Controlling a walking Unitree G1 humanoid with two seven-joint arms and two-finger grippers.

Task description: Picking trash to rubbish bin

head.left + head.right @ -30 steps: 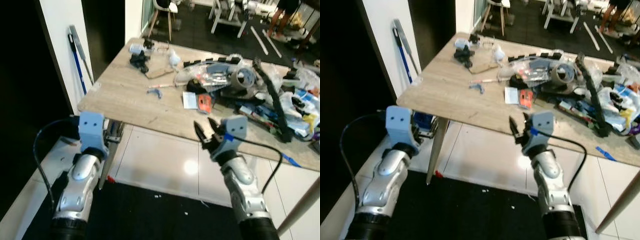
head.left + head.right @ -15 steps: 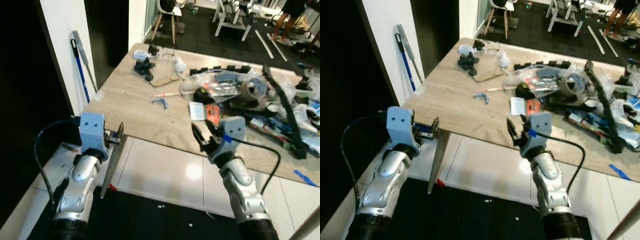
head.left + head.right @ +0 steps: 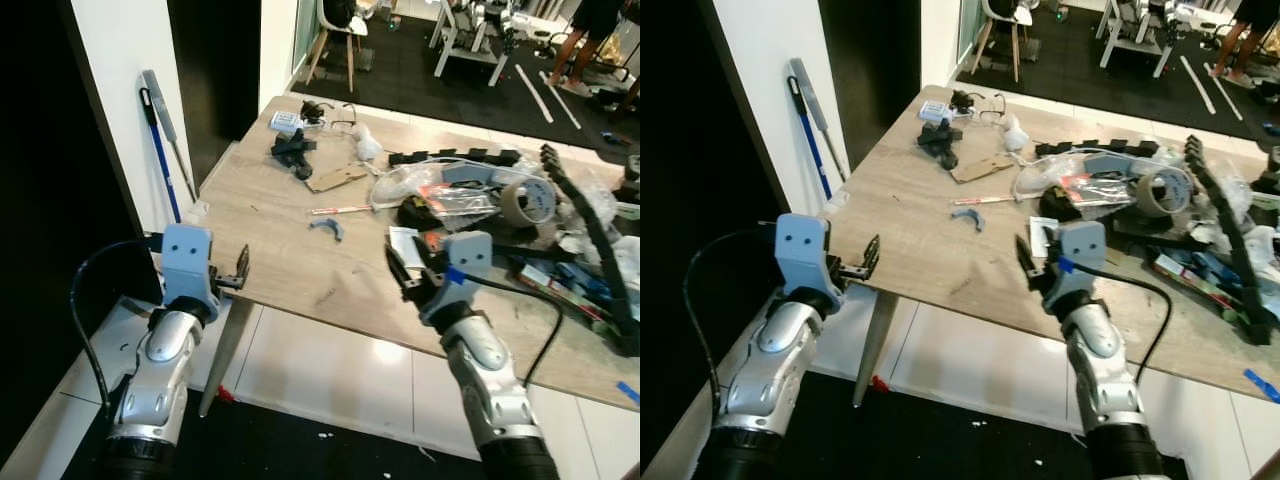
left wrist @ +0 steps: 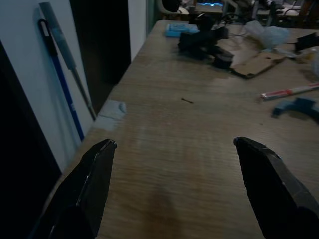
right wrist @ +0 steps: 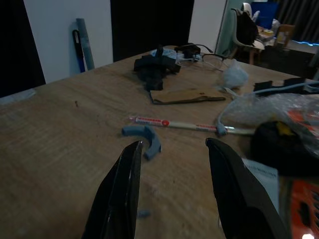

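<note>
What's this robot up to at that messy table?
It is standing at a wooden table strewn with clutter, apparently about to pick up trash, and neither gripper holds anything. The right gripper is open above the table's near edge, pointing toward a small curved blue piece and a thin red-and-white stick. The left gripper is open too, at the table's near corner. Further back lie a scrap of cardboard, a roll of tape and plastic wrapping.
</note>
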